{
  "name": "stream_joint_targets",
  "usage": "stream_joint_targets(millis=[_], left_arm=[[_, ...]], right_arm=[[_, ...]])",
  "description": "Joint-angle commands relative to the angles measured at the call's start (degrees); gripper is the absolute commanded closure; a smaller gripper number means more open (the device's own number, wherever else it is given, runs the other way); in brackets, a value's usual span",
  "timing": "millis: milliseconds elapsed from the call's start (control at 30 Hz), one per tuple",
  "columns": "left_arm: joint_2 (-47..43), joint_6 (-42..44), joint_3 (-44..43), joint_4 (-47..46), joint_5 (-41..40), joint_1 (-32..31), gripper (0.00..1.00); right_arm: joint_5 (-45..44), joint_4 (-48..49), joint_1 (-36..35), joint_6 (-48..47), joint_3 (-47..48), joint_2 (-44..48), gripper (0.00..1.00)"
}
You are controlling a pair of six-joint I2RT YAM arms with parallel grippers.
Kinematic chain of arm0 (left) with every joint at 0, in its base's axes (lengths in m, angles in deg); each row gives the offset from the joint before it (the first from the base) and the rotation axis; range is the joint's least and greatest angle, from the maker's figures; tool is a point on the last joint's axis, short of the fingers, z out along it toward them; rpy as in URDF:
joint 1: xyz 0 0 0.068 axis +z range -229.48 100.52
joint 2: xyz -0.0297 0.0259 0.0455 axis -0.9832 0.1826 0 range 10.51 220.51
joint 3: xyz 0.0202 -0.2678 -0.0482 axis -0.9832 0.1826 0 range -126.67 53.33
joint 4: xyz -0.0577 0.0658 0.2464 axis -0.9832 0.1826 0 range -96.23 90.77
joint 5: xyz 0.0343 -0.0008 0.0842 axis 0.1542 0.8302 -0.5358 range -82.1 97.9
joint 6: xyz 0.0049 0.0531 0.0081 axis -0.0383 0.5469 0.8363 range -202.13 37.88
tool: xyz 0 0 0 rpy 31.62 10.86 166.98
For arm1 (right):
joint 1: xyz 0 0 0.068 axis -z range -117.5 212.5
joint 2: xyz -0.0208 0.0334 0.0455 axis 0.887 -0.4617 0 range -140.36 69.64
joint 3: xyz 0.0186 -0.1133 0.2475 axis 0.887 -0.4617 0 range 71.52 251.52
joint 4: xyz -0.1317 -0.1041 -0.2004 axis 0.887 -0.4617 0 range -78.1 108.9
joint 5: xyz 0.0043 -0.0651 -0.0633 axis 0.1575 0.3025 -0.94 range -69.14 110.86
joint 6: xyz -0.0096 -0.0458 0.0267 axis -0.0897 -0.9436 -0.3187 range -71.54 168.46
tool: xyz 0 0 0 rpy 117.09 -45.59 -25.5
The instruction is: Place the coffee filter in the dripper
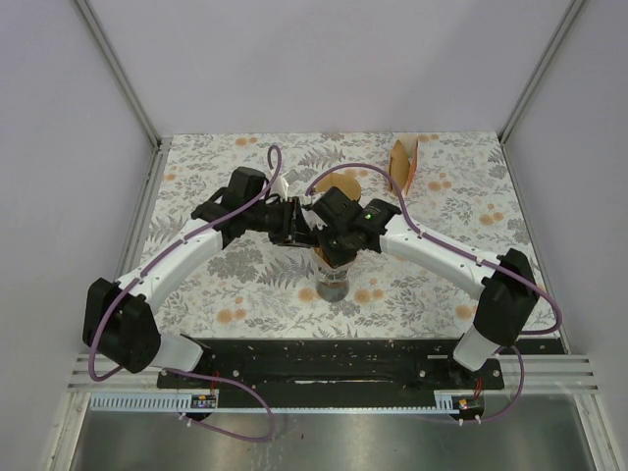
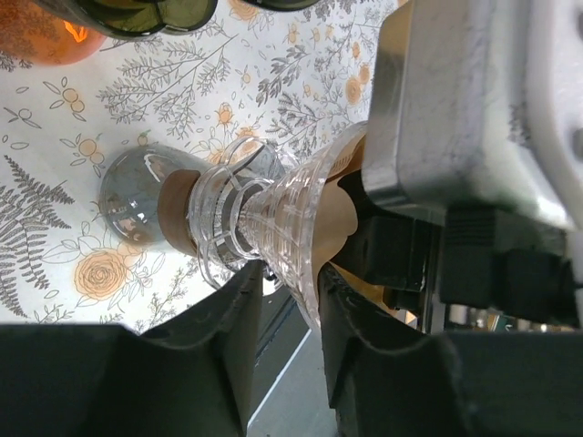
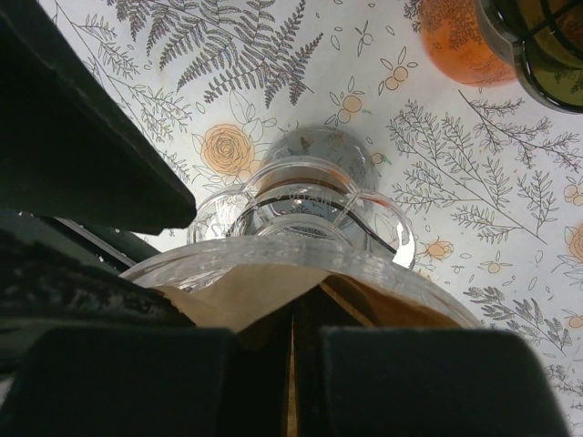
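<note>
Near the middle of the desk (image 1: 245, 285), the right claw (image 3: 291, 382), pinched shut on the coffee filter (image 3: 241, 293), holds it already inside the dripper (image 3: 301, 248) straight ahead; the left claw (image 2: 290, 300) is partly open by the dripper's cone.

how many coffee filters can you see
1 for sure: the filter sits in the dripper. The brown holder at the far edge may hide more.
</note>
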Motion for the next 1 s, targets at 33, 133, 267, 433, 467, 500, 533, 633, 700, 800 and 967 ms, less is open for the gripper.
stream_joint_targets(millis=[33,133,267,433,467,500,533,633,700,800,967], left_arm=[[0.59,1.01,-1.62,0.09,-0.76,-0.13,0.7],[-0.38,1.36,-1.36,0.53,-0.5,-0.13,0.74],[-1.52,2.85,-3.02,2.02,-1.2,-0.13,0.66],[-1.96,4.96,-8.03,5.27,-3.65,-0.13,0.57],[-1.96,5.23,-8.3,5.45,-4.09,-0.13,0.57],[-2.05,5.14,-8.3,5.45,-4.27,-0.04,0.56],[-1.96,5.05,-8.13,5.36,-4.27,-0.22,0.56],[-1.44,5.05,-7.08,5.36,-4.71,-0.92,0.56],[-1.17,5.05,-6.11,5.01,-5.15,-1.71,0.56],[-0.47,5.14,-5.75,4.83,-5.42,-2.68,0.56],[0.15,5.49,-5.32,5.01,-6.47,-2.86,0.64]], right_arm=[[0.62,-1.87,-0.59,0.98,-2.08,-3.96,1.0],[0.62,-1.96,-0.59,0.63,-1.55,-3.44,1.0],[0.01,-1.96,-0.59,0.28,-1.2,-3.08,1.0],[0.09,-2.31,-0.59,0.01,-1.11,-3.26,1.0],[0.09,-2.31,-0.59,-0.07,-1.11,-3.08,1.0],[0.09,-2.22,-0.59,-0.08,-1.11,-3.08,1.0],[0.01,-2.31,-0.59,-0.16,-1.03,-3.0,1.0],[-0.08,-2.31,-0.59,-0.34,-0.76,-2.82,1.0],[-0.08,-2.31,-0.59,-0.43,-0.59,-2.91,1.0],[0.0,-2.31,-0.59,-0.6,-0.15,-2.99,1.0],[0.18,-1.96,-0.59,-0.78,0.12,-2.38,1.0]])
